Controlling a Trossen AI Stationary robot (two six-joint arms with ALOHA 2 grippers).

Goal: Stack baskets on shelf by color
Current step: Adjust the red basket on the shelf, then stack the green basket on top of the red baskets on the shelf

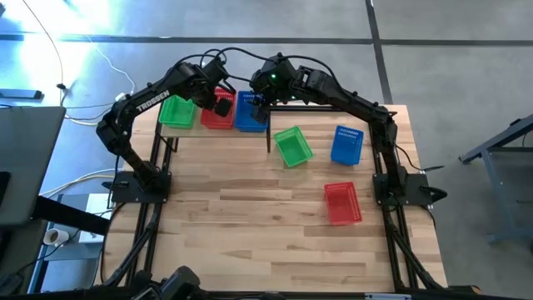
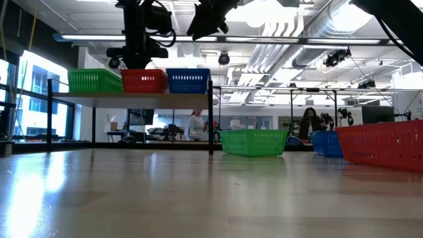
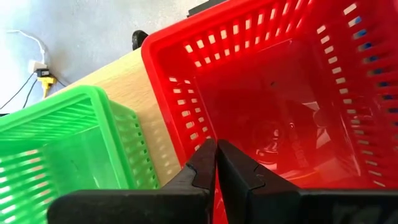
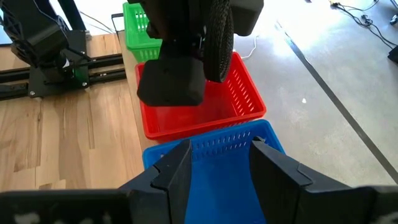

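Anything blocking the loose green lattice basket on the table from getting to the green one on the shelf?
Nothing visible. The loose green plastic lattice basket sits on the tabletop to the right of the raised wooden shelf; the shelf's green basket is uncovered. Both grippers hover over its red and blue neighbours.

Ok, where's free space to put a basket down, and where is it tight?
The shelf is crowded: green, red and blue baskets fill it, with both end effectors above. The tabletop is bare across its left and near parts, beside the loose red basket.
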